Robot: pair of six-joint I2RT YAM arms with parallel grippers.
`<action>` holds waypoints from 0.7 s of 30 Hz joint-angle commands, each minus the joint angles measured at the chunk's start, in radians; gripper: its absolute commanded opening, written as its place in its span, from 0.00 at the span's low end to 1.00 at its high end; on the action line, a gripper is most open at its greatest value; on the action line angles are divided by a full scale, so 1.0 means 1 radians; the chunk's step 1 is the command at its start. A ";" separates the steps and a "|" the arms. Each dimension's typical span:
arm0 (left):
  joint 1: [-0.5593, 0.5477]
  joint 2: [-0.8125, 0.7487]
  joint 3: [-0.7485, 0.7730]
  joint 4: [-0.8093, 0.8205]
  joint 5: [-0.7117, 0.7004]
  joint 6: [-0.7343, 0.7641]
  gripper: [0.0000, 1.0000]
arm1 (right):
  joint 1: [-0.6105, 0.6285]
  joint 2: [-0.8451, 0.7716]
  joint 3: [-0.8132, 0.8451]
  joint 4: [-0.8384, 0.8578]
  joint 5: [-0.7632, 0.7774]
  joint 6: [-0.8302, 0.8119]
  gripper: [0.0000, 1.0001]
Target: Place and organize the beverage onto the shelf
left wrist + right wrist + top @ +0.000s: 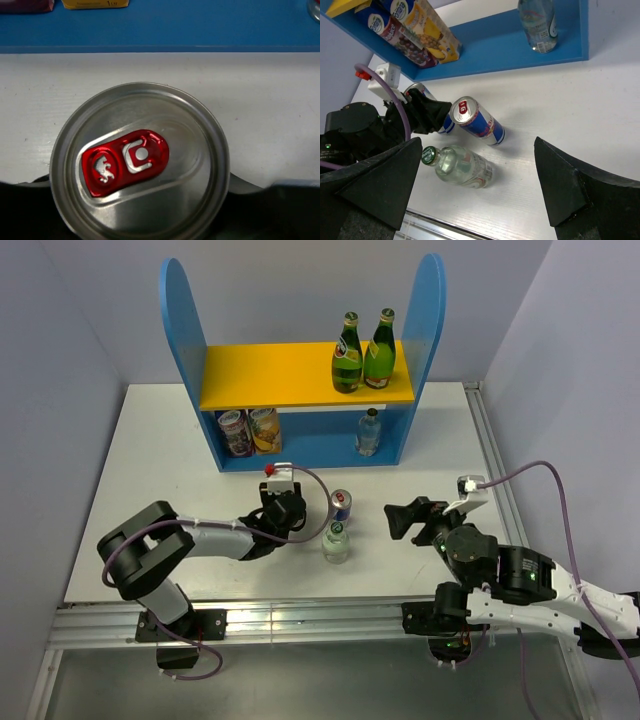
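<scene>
Bright, even light; soft shadows

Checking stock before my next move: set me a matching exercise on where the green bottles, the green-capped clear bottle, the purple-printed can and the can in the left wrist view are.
Things:
1. green bottles
2. green-capped clear bottle
3. purple-printed can
4. can in the left wrist view

Places:
A. gripped in the left pincer
B. lower level of the shelf, left end
C. on the table, in front of the shelf
D. on the yellow upper board

Pairs: 1-D, 2-C, 3-B, 4-A
</scene>
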 commanded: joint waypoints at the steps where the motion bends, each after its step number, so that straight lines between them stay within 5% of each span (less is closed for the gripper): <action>1: 0.000 -0.024 0.040 0.008 -0.044 -0.027 0.30 | 0.008 -0.033 -0.017 -0.043 0.038 0.034 1.00; 3: 0.000 -0.062 0.040 -0.023 -0.049 -0.035 0.15 | 0.008 -0.038 -0.023 -0.048 0.033 0.040 1.00; 7: -0.001 -0.165 0.074 -0.145 -0.071 -0.040 0.01 | 0.008 -0.035 -0.025 -0.037 0.015 0.039 1.00; 13: 0.003 -0.358 0.269 -0.384 -0.118 0.060 0.00 | 0.006 0.005 -0.017 0.004 -0.007 0.021 1.00; 21: 0.132 -0.353 0.703 -0.549 -0.005 0.269 0.00 | 0.008 0.017 -0.049 0.069 -0.039 0.016 1.00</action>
